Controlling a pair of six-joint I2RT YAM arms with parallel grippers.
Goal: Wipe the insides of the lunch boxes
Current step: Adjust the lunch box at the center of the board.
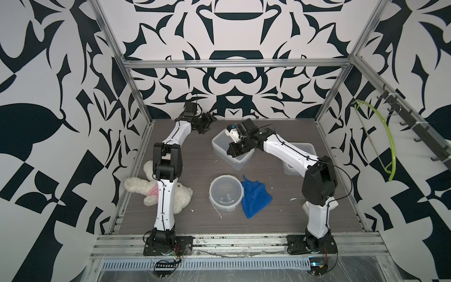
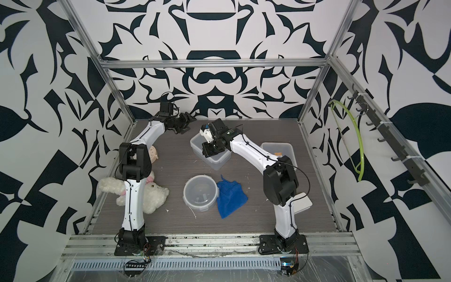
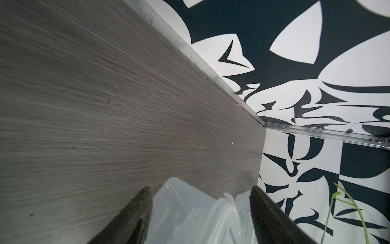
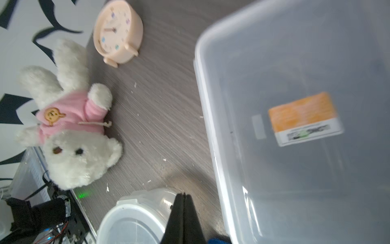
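1. Round box (image 1: 225, 193) sits open at front centre; blue cloth (image 1: 255, 199) lies against it.
2. Square box (image 1: 220, 144) and rectangular box (image 2: 280, 149) sit mid-table; right gripper (image 4: 184, 195) is clenched, empty, above the square one.
3. Left gripper (image 1: 207, 123) is spread, empty, near the back wall (image 1: 231, 80).

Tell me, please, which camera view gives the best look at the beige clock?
The right wrist view: the beige clock shows whole there, dial and feet plain, near the plush toy. In a top view only its edge peeks out from behind the left arm. The left wrist view does not show it.
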